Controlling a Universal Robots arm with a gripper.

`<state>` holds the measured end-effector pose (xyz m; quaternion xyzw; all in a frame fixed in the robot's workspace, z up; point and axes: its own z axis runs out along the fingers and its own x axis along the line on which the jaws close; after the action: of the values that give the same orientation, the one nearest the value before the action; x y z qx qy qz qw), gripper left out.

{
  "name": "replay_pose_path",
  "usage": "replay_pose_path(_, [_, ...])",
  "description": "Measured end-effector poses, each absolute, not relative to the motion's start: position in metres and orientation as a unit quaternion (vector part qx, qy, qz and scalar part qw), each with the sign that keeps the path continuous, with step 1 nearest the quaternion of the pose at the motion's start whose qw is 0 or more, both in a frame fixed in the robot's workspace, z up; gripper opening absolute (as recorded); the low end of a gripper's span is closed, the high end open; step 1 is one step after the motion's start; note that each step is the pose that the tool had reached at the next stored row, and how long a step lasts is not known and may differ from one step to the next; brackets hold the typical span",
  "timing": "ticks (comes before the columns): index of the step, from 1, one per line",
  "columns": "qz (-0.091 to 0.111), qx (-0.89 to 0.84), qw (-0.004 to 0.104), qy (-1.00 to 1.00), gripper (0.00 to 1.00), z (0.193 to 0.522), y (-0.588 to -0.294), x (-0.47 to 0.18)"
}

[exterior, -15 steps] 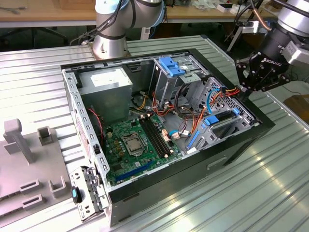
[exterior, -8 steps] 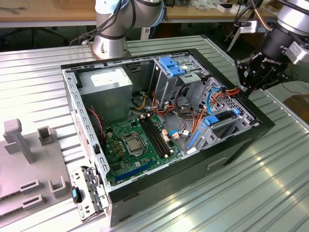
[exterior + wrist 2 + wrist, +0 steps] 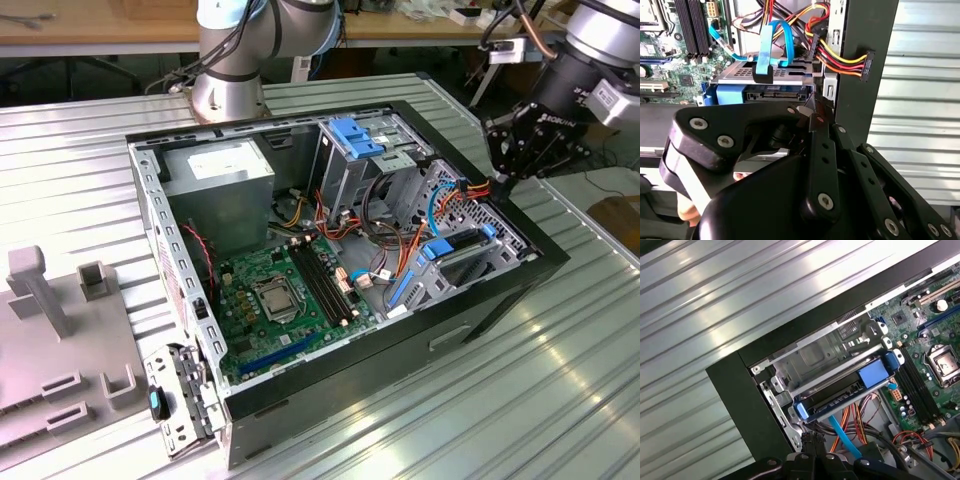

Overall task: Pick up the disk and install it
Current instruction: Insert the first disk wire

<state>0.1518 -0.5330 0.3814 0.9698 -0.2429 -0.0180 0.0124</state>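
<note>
Lying near end effector [image 3: 507, 184]: disk [image 3: 461, 256].

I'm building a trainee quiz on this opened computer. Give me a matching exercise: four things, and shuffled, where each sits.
1. grey-metal disk in bright blue plastic rails
2. black pincer
3. big grey metal power-supply box
4. blue plastic bracket

A. on top of the grey drive cage
B. in the case corner nearest the arm's silver base
C. over the black case wall at the exterior view's right
D. in a bay just inside that wall

Pairs: 1-D, 2-C, 3-B, 4-A
</note>
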Motion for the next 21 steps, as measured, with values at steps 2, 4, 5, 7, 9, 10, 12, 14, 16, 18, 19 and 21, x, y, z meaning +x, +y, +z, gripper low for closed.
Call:
replay_pose_path(2, [-0.018,0.971,0.013,-0.237,0.11,0.381,-0.531,0.153])
replay_pose_path(4, [-0.018,0.973,0.013,-0.229,0.11,0.381,-0.528,0.154])
replay_pose_path(5, [-0.018,0.974,0.013,-0.227,0.11,0.381,-0.528,0.155])
replay_pose_path(7, [-0.018,0.974,0.013,-0.226,0.11,0.381,-0.524,0.159])
replay_pose_path(9, [-0.018,0.974,0.013,-0.225,0.11,0.381,-0.521,0.163])
replay_pose_path(10, [-0.018,0.974,0.013,-0.224,0.11,0.381,-0.52,0.165])
replay_pose_path(12, [-0.018,0.975,0.013,-0.221,0.11,0.381,-0.514,0.172])
replay_pose_path(14, [-0.018,0.975,0.013,-0.219,0.11,0.381,-0.51,0.176])
replay_pose_path(16, [-0.018,0.976,0.013,-0.218,0.11,0.381,-0.506,0.179])
replay_pose_path(18, [-0.018,0.976,0.013,-0.216,0.11,0.381,-0.502,0.182])
replay_pose_path(19, [-0.018,0.977,0.013,-0.214,0.11,0.381,-0.501,0.182])
replay_pose_path(21, [-0.017,0.98,0.013,-0.199,0.11,0.38,-0.5,0.182])
